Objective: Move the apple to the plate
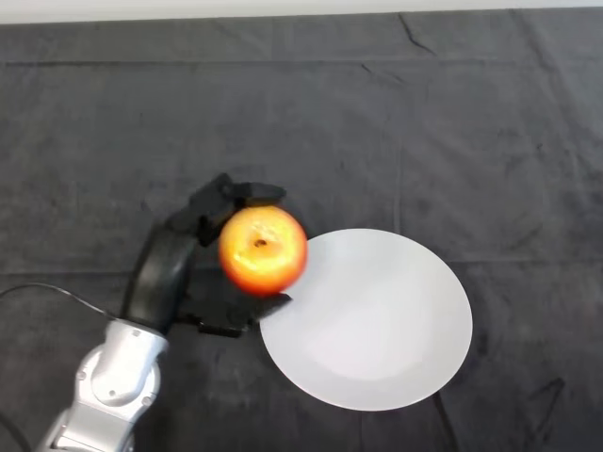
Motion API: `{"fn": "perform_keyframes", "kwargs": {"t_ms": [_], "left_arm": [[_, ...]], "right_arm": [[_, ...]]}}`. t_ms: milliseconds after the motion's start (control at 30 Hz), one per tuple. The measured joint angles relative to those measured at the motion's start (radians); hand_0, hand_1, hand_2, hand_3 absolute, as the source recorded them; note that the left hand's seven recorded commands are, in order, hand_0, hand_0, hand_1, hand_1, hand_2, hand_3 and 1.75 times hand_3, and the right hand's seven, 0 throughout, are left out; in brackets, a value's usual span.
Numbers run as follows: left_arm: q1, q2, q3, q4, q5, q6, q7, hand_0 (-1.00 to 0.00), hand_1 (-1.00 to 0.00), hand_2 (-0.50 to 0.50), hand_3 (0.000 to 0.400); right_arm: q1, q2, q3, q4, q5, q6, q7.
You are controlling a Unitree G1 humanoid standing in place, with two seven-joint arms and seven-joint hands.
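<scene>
At the plate's left rim, the left hand (pixel 193 247) had its fingers and thumb curled round the apple (pixel 263 250), which overlapped the edge of the white plate (pixel 377 325) on the dark-clothed tabletop (pixel 424 122). Whether the fruit was clear of the cloth could not be told. The carrying step looked nearly done. Next, the move would call for shifting the apple further over the plate's middle, lowering it, and releasing the grip without letting it roll.

Dark grey cloth (pixel 452 122) over whole table, creased, pale strip (pixel 301 5) along far edge
</scene>
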Motion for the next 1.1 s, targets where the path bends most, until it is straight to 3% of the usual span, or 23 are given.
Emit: {"fn": "perform_keyframes", "kwargs": {"t_ms": [700, 767, 867, 900, 1000, 1067, 1100], "left_arm": [[-0.009, -0.004, -0.208, 0.009, -0.002, -0.008, 0.031, -1.00, -1.00, 0.00, 0.400], [-0.013, -0.004, -0.217, 0.022, -0.002, -0.010, 0.031, -0.95, -0.99, 0.02, 0.397], [-0.022, -0.003, -0.242, 0.045, -0.003, -0.010, 0.031, -0.96, -1.00, 0.02, 0.398], [-0.022, -0.003, -0.245, 0.047, -0.004, -0.010, 0.031, -0.91, -1.00, 0.04, 0.398], [-0.024, -0.003, -0.248, 0.053, -0.004, -0.010, 0.031, -0.64, -0.98, 0.17, 0.391], [-0.031, -0.003, -0.255, 0.058, -0.005, -0.010, 0.031, -0.40, -0.96, 0.28, 0.384], [-0.039, -0.002, -0.264, 0.063, -0.005, -0.010, 0.031, -0.18, -0.94, 0.38, 0.375]], "right_arm": [[0.000, 0.000, 0.0000, 0.000, 0.0000, 0.000, -0.0001], [0.000, 0.000, 0.0000, 0.000, 0.0000, 0.000, -0.0001], [0.000, 0.000, 0.0000, 0.000, 0.0000, 0.000, -0.0001], [0.000, 0.000, 0.0000, 0.000, 0.0000, 0.000, -0.0001], [0.000, 0.000, 0.0000, 0.000, 0.0000, 0.000, -0.0001], [0.000, 0.000, 0.0000, 0.000, 0.0000, 0.000, -0.0001], [0.000, 0.000, 0.0000, 0.000, 0.0000, 0.000, -0.0001]]}}
